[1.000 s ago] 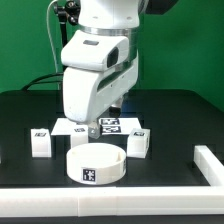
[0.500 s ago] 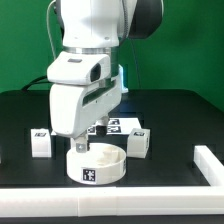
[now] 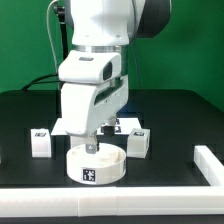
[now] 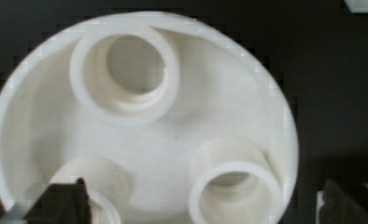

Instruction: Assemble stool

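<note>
Wrist view shows white round seat [image 4: 163, 135] with raised round sockets [image 4: 128, 62].

Bright, even light falls from above; the white arm [image 3: 95, 70] gleams softly, its underside shaded grey, and the black table [image 3: 170, 115] soaks it up. Close in, the seat [image 4: 163, 130] looks soft and blurred, gentle shadows pooling in its round sockets.
</note>
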`<move>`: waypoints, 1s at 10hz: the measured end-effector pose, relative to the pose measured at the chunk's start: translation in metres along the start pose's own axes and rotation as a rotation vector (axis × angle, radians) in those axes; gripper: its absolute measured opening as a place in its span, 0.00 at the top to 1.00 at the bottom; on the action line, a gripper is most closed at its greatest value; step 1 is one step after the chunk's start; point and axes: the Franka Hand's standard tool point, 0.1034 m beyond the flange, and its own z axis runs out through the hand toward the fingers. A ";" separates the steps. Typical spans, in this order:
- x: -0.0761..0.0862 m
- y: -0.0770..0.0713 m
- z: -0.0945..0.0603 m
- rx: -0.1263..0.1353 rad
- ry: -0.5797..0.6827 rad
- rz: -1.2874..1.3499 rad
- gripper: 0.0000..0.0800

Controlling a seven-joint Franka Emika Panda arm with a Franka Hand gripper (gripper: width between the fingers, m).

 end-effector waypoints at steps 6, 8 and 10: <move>-0.006 -0.009 0.018 0.030 -0.009 0.005 0.19; -0.009 -0.012 0.025 0.042 -0.011 0.009 0.19; -0.010 -0.013 0.027 0.047 -0.013 0.011 0.52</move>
